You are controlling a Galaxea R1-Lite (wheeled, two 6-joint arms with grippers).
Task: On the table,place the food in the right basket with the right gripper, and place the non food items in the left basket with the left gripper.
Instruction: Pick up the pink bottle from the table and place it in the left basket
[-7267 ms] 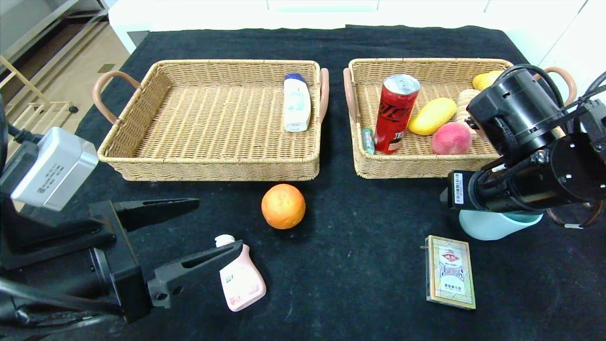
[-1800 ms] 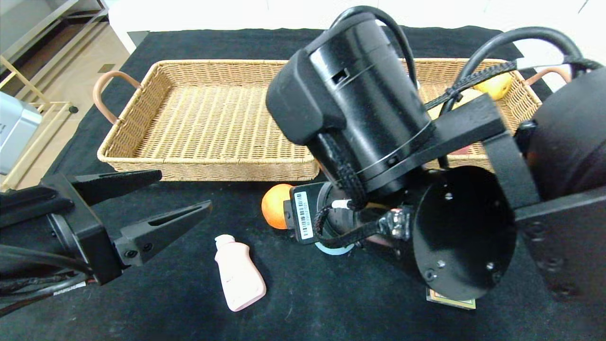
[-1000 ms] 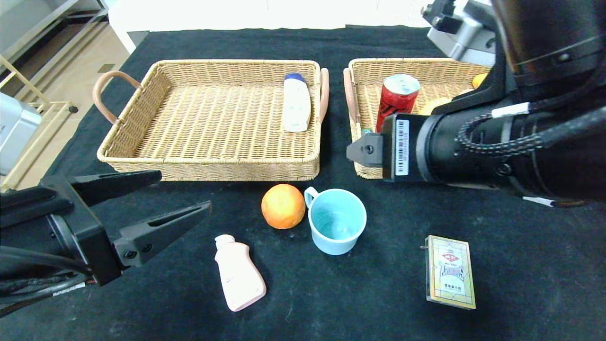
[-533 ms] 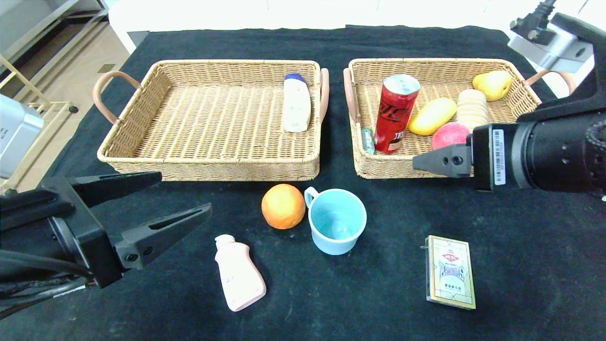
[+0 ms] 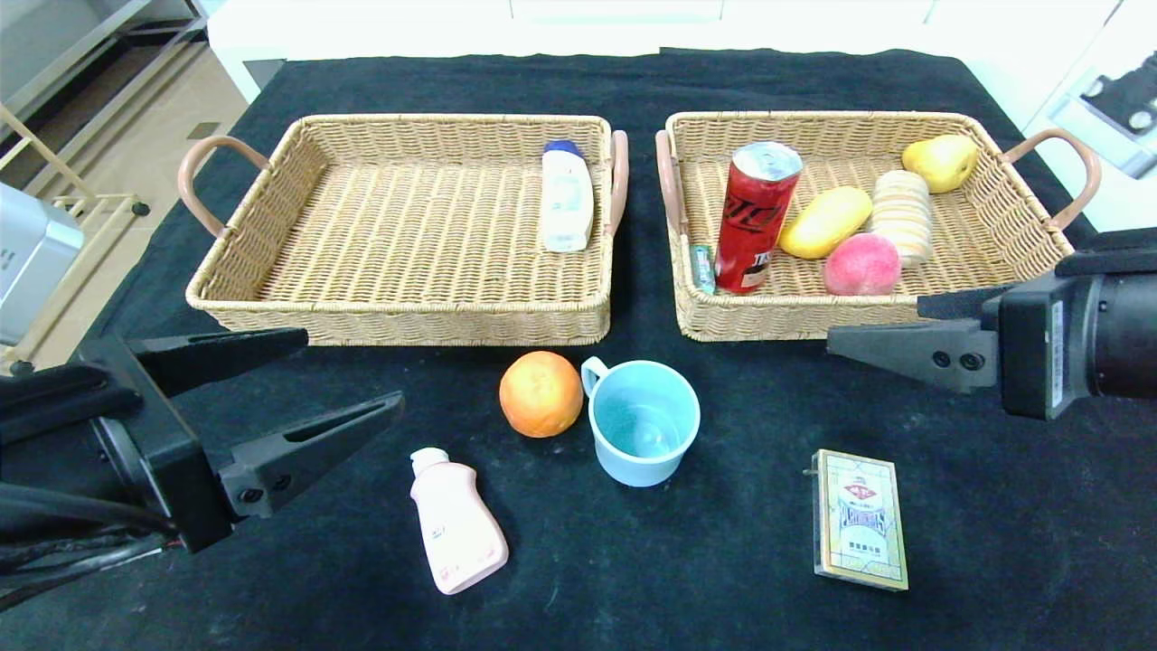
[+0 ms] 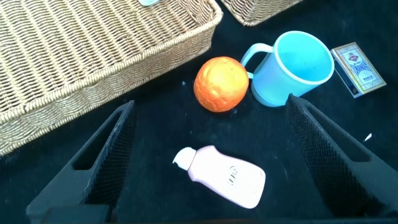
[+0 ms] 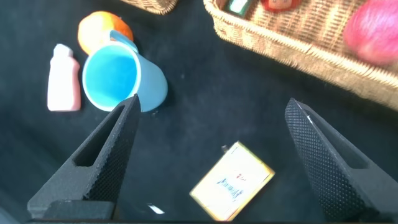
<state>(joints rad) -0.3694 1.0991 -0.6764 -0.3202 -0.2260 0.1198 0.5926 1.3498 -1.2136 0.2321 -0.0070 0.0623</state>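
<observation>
Black-clothed bench [image 5: 723,597] now bears the cup [image 5: 644,421] beside the orange [image 5: 540,393], within left reach; right gripper [image 5: 881,330] has withdrawn empty, wide open; left gripper [image 5: 348,380] hovers open.

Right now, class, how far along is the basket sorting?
Done: the white bottle lies in the left basket; can and fruit sit in the right basket. In hand: nothing. Left on the table: orange, blue cup, pink bottle, card box.
</observation>
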